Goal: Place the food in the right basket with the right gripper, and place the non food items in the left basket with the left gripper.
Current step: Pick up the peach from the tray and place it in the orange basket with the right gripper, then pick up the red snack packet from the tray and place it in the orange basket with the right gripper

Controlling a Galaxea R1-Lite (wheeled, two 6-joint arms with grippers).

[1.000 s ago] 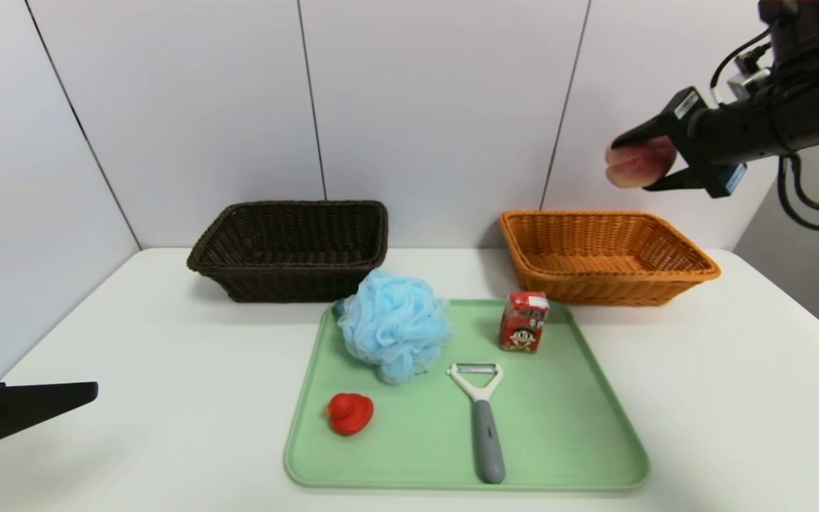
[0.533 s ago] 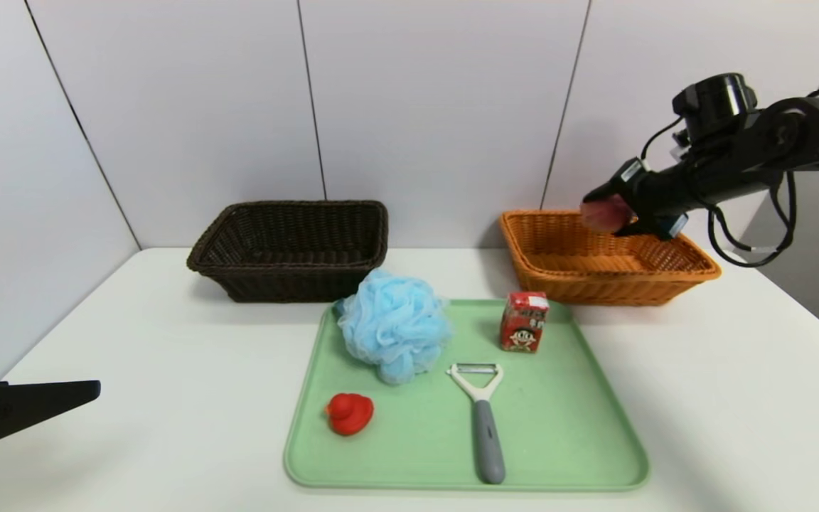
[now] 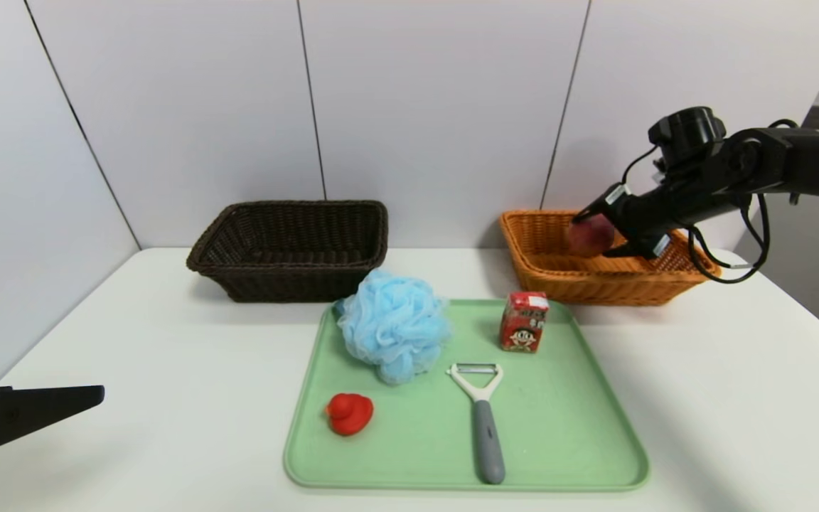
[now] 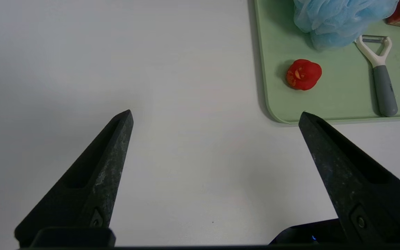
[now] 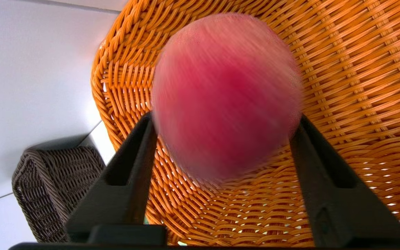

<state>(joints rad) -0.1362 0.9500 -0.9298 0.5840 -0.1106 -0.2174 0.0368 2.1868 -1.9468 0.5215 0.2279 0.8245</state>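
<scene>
- Under everything, you have the white table point(image 3: 189, 412).
- Your green tray point(image 3: 559, 427) lies on it, in front of the two baskets.
- The orange basket point(image 3: 594, 288) stands behind the tray's right side.
- The dark brown basket point(image 3: 288, 274) stands behind and to the left, well apart from the orange one.
- Your right gripper point(image 5: 226, 116) is at the orange basket, open, its jaws spread on either side of the peach.
- Your left gripper point(image 4: 216, 111) is parked open above the table, left of the tray, with nothing between its fingers.
- The blue bath pouf point(image 3: 395, 323) sits at the tray's back left.
- The peeler point(image 3: 488, 434) lies near the tray's middle, its grey handle toward you.
- The peach point(image 5: 226, 97) is between your right gripper's tips, over the orange basket's inside; you can't tell whether it touches the weave.
- The red drink carton point(image 3: 523, 323) stands upright at the tray's back right.
- The red duck point(image 3: 350, 414) sits at the tray's front left.
</scene>
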